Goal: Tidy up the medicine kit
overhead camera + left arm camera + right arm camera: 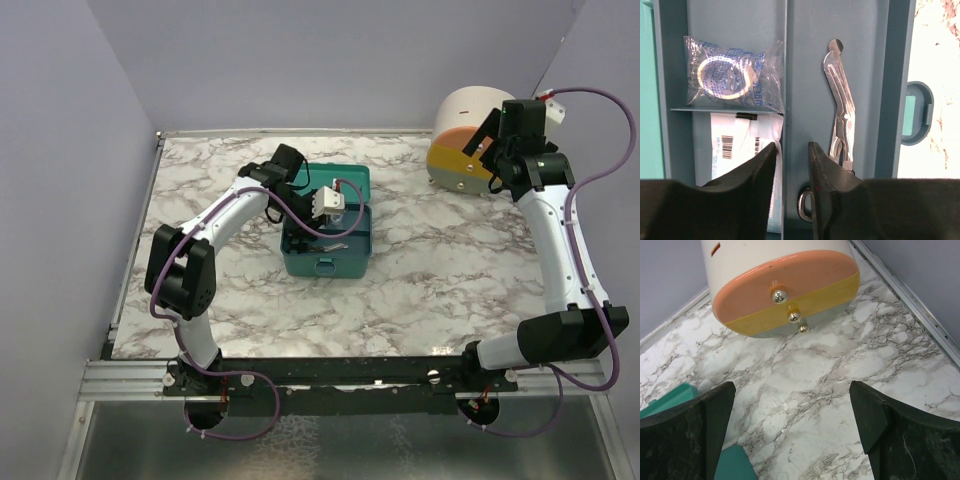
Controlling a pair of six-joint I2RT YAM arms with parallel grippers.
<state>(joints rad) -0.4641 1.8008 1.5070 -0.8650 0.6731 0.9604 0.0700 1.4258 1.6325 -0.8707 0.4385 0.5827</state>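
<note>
With my left pincer narrowly spread over the divider of the medicine kit, I would offset sideways before lowering.

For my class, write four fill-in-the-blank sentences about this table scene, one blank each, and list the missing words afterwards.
1. The medicine kit lies with its lid ____.
2. The metal scissors lie ____ the kit.
3. The drawer unit shows ____ round knobs on its front.
4. The white packet bears a printed ____.

Missing words: open; inside; three; barcode.
</note>
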